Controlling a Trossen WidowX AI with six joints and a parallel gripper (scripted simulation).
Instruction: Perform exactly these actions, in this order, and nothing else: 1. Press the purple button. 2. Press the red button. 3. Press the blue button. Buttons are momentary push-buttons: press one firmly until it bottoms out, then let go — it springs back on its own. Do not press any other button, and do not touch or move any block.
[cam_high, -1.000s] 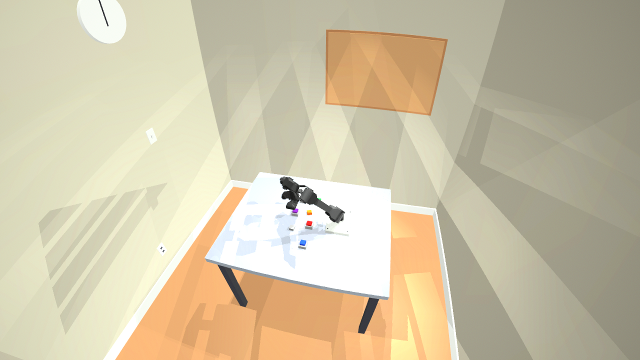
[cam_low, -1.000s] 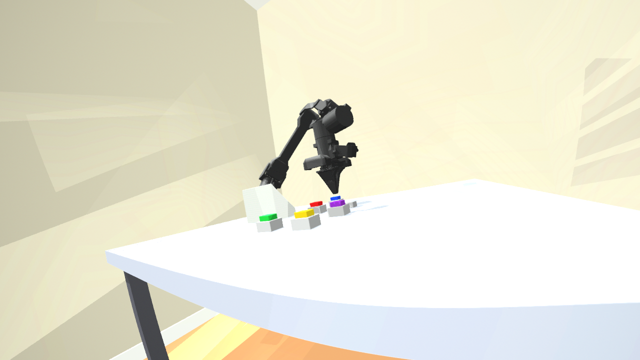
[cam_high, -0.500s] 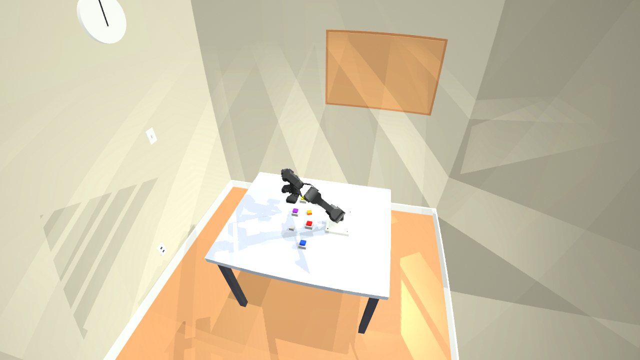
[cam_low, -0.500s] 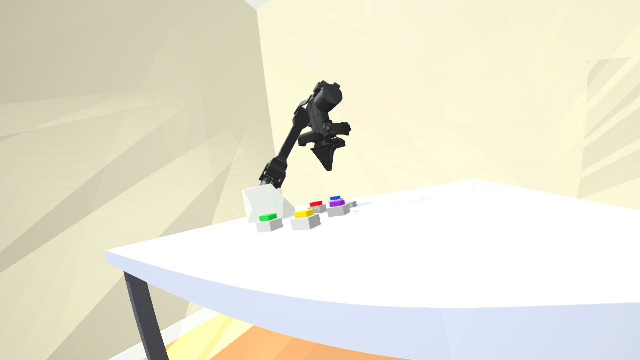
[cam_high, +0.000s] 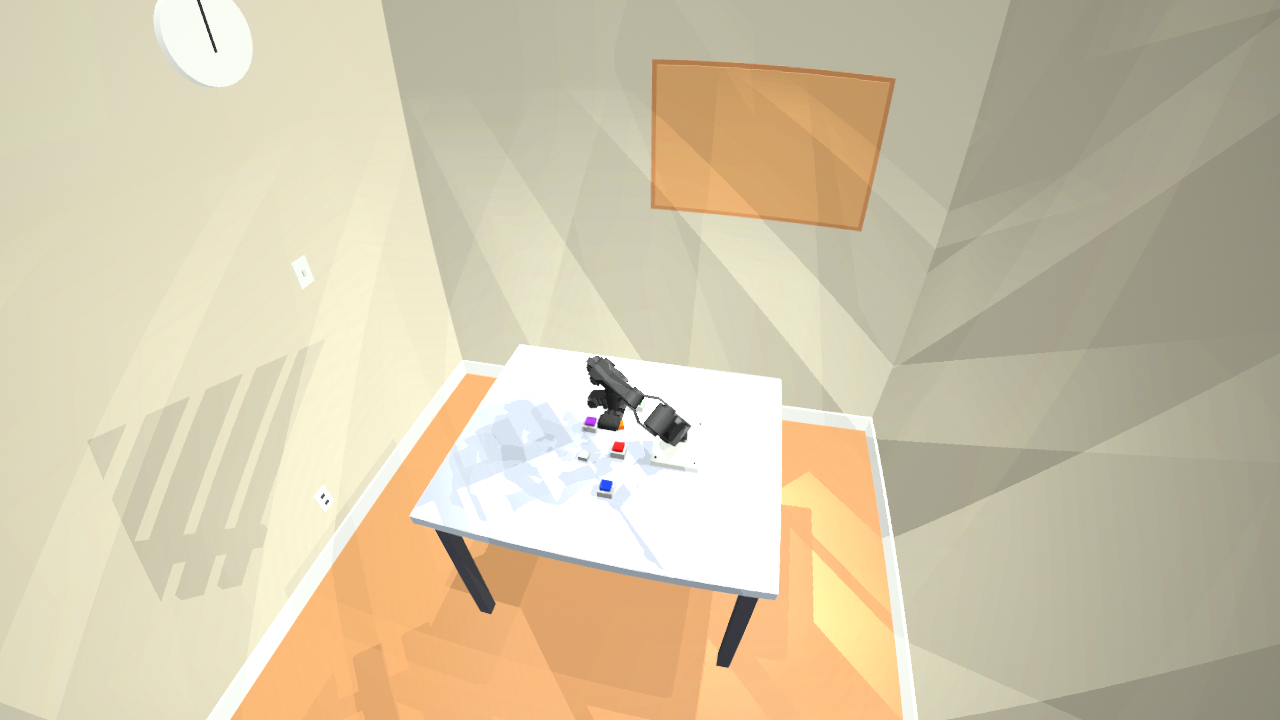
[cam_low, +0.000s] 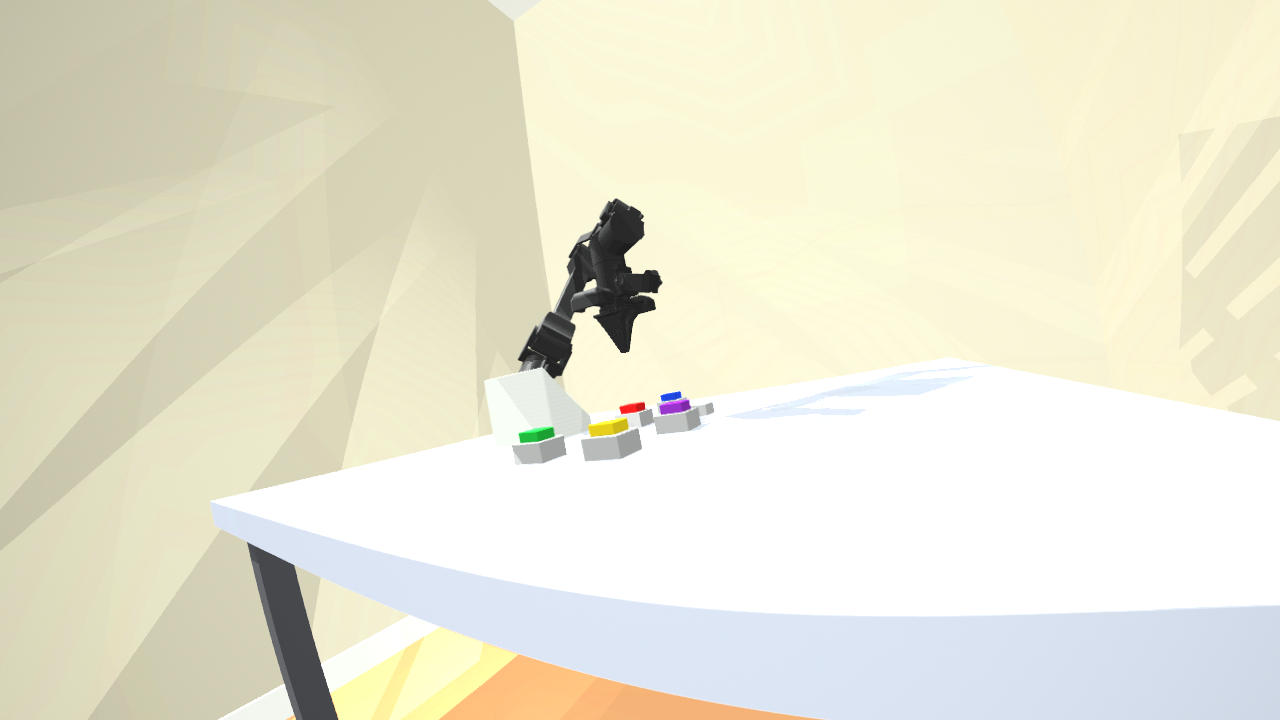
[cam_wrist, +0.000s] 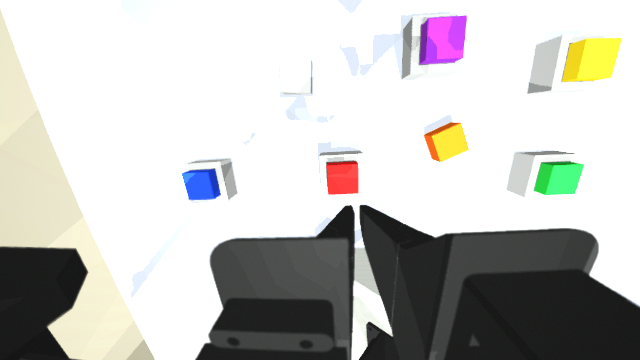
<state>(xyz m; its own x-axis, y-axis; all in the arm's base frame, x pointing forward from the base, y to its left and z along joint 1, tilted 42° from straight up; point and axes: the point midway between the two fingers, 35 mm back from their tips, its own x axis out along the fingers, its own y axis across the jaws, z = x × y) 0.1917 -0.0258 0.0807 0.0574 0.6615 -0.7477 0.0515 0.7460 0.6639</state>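
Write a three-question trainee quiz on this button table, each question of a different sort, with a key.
1. True or false: the black parallel-jaw gripper is pressing down on the square purple push-button.
2. Multiple choice: in the wrist view, which button sits just ahead of the fingers? A. the square blue push-button B. the square red push-button C. the square green push-button
3. Fill in: the small orange-and-yellow block lies on the white table between the red button and the square ____ push-button.

Key: 1. False, it hangs in the air, fingers shut on nothing. 2. B. 3. yellow.
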